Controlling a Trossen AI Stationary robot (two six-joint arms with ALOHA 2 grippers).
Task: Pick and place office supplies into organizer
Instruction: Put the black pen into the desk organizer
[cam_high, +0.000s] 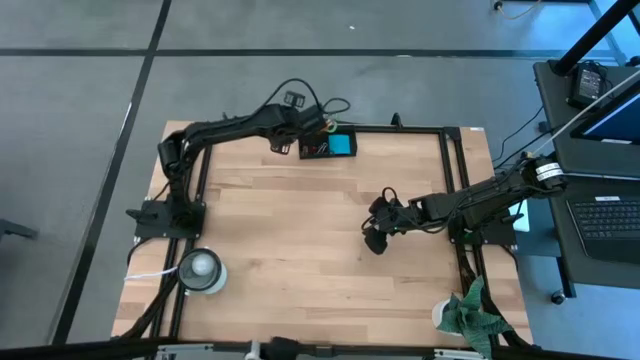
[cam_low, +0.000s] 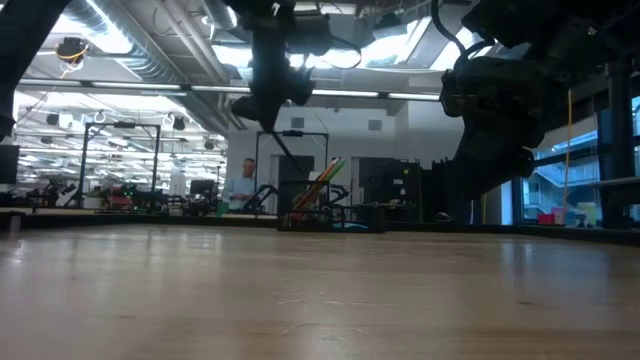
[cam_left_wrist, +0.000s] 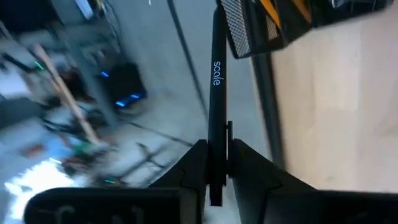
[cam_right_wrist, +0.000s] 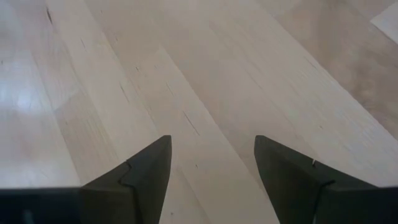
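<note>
My left gripper (cam_high: 300, 128) is at the table's far edge, just left of the organizer (cam_high: 322, 146), and is shut on a black pen (cam_left_wrist: 216, 93) printed with white letters. The organizer is a small black mesh tray (cam_left_wrist: 249, 28). It holds a blue note pad (cam_high: 342, 144) and pencils (cam_low: 325, 185) that stick up slanting. The pen's free end reaches up beside the tray's mesh wall. My right gripper (cam_high: 375, 232) hangs open over bare wood right of the table's middle, with nothing between its fingers (cam_right_wrist: 146, 171). My left gripper pinches the pen near one end (cam_left_wrist: 215, 163) between its two fingers. The pen runs forward along the fingers and well past their tips. It is lifted clear of the table. I cannot tell whether its free end (cam_left_wrist: 217, 15) touches the organizer.
A white round roll (cam_high: 200, 270) stands at the near left, and a green plant in a white pot is at the near right corner. A black metal frame (cam_high: 455, 180) runs around the table top. A side desk with a laptop (cam_high: 605, 215) stands to the right. A person (cam_low: 240, 185) stands far behind.
</note>
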